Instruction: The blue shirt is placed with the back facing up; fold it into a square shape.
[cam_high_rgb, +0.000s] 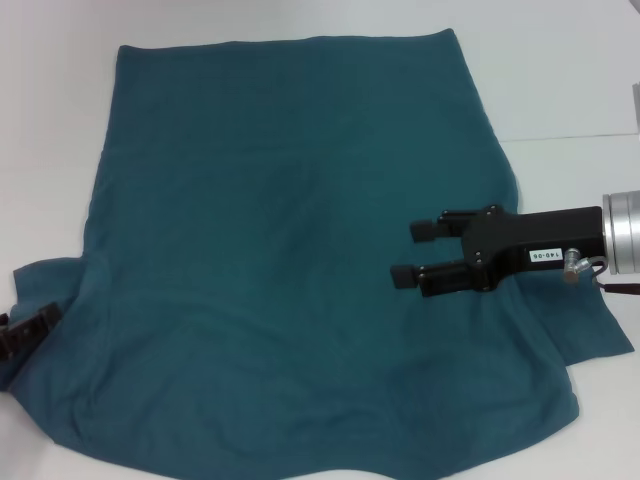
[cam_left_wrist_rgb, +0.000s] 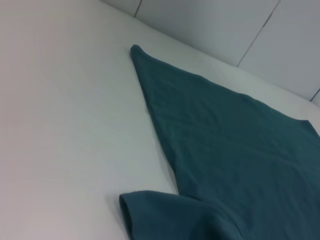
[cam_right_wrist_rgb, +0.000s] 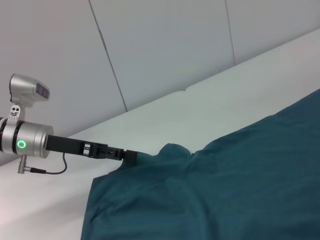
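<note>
The blue shirt (cam_high_rgb: 280, 250) lies spread, plain side up, on the white table (cam_high_rgb: 560, 70). My right gripper (cam_high_rgb: 412, 254) sits over the shirt's right side, jaws parted, nothing between them; most of the cloth lies ahead of its fingertips. My left gripper (cam_high_rgb: 25, 335) is at the left sleeve (cam_left_wrist_rgb: 165, 215), its tip over the cloth (I cannot tell whether it is clamped).
</note>
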